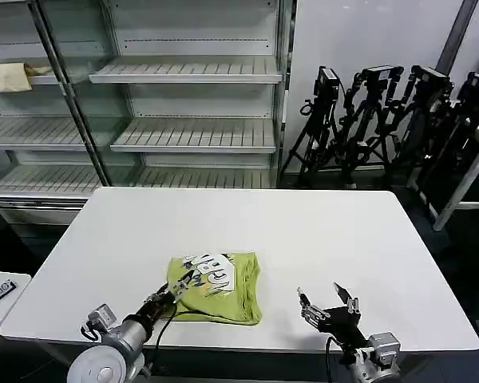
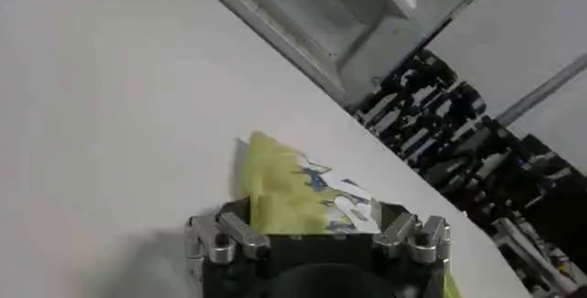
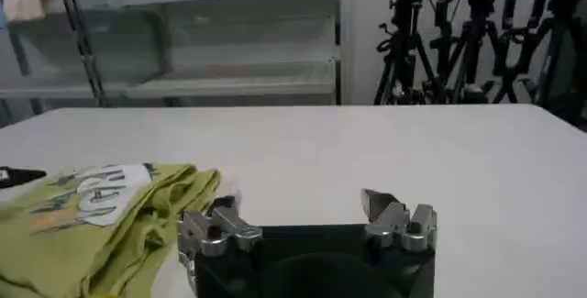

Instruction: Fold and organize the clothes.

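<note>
Lime T-shirt [image 1: 215, 287], printed side up, already folded into a compact bundle near table [image 1: 319, 223] front edge; left gripper [image 1: 178, 285] open at its left edge, right gripper [image 1: 325, 299] released alongside; tidying remaining.

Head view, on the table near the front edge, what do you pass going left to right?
Left gripper, at the shirt's left edge → folded T-shirt, print facing up → bare table → right gripper, open and apart from the shirt.
</note>
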You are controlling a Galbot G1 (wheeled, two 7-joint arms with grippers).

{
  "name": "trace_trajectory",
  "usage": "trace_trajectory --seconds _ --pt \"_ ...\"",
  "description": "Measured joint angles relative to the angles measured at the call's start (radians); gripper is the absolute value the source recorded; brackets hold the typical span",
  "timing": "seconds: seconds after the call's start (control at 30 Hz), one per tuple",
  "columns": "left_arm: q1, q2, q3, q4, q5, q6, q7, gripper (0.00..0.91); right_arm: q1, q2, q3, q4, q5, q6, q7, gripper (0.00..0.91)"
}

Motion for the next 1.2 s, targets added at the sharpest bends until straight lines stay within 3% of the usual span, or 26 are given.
trace_trajectory --seconds 0.03,0.07,0.1,0.13,0.2,1.2 --pt "-0.003 -0.001 0.001 0.002 -0.004 0.001 0.0 0.907 -0.003 0.0 0.002 0.002 0.0 0.0 0.0 0.907" --pt "-0.006 -0.001 0.001 0.005 -0.008 0.001 0.0 0.665 -0.006 0.001 0.004 0.004 0.0 0.0 0.001 0.907" --pt "-0.007 -0.001 0.001 0.006 -0.013 0.001 0.0 0.484 -0.008 0.001 0.006 0.005 0.0 0.0 0.001 0.907" --pt "-0.008 -0.001 0.001 0.007 -0.016 0.001 0.0 0.121 -0.01 0.002 0.006 0.007 -0.001 0.0 0.001 0.907" --pt "-0.009 -0.002 0.003 0.01 -0.02 0.001 0.001 0.04 -0.013 0.004 0.007 0.01 -0.002 -0.001 0.003 0.907" --pt "0.003 -0.074 -0.026 0.01 -0.11 -0.056 0.019 0.04 -0.064 0.01 0.036 0.056 -0.015 -0.003 0.006 0.907"
